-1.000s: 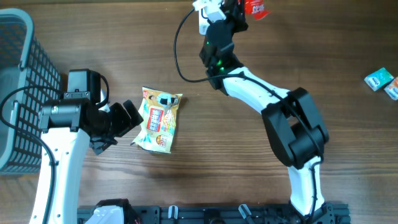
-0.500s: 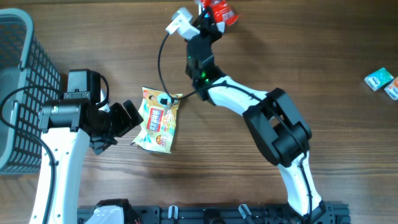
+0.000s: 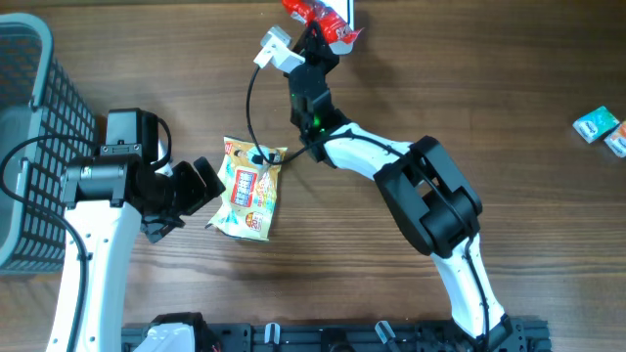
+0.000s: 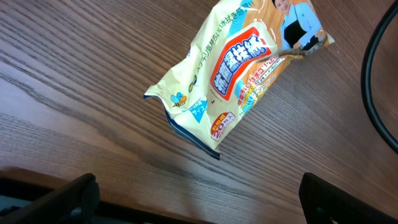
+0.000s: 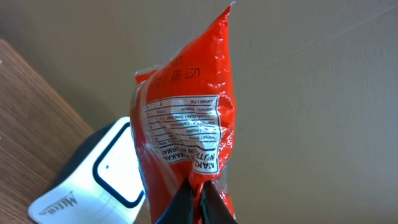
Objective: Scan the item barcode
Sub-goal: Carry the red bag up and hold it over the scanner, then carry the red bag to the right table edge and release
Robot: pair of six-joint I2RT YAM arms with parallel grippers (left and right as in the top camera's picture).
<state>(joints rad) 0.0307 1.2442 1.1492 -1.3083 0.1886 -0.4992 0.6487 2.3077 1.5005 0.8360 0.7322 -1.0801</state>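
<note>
The wooden desk [image 3: 509,78] carries everything. At its left edge stands a grey mesh basket [image 3: 29,147].

The left arm reaches in from the lower left. Its claw [image 3: 191,200] is spread as wide as it goes and holds nothing. In the left wrist view its two dark fingertips [image 4: 68,196] sit at the bottom corners, with bare wood between them.

Just beside that claw lies a yellow packet [image 3: 249,191], flat on the desk with its printed face up. A black cable [image 3: 252,108] from the right arm loops down to the packet's top edge.

The right arm stretches across to the far edge of the desk. Its claw [image 5: 198,199] is closed tight on a red packet [image 5: 186,112] and holds it upright off the desk. The side with the white label of small print faces the wrist camera. No barcode can be made out.

Just beside the red packet, lower and to its left in the wrist view, is a white scanner [image 5: 99,174] with a dark rounded window.

Two small boxes [image 3: 595,124] lie together at the right edge, well apart from the rest.
</note>
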